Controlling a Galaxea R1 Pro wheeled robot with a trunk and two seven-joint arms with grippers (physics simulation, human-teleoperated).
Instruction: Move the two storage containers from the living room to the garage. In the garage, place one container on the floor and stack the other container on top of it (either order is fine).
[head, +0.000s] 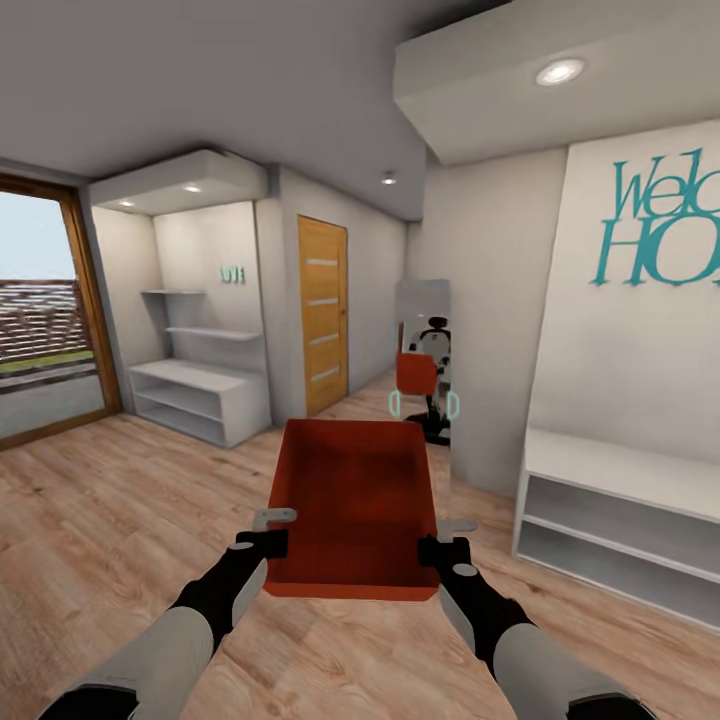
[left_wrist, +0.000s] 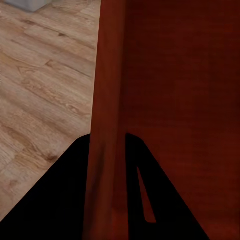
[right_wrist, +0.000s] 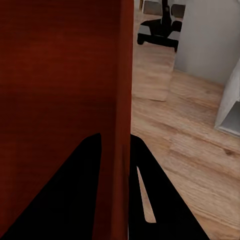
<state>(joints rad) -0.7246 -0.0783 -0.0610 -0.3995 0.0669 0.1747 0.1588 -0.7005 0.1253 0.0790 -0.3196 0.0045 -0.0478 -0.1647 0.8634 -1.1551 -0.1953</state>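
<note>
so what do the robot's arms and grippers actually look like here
Both arms have pale grey-white forearm shells that change to matte black wrists. The left gripper and right gripper have black bodies with light grey metal-looking flat fingers. The right wrist carries a small round grey dot. In the wrist views the fingers show as plain black wedges. No cables or lettering are visible.

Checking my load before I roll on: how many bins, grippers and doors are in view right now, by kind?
Orange-red bins: 1, the bin, held between both grippers
Grippers: 2, left gripper and right gripper, each clamped on a side wall
Wooden doors: 1, the door
White shelf units on the floor: 2, left unit, right unit
Total: 6
</note>
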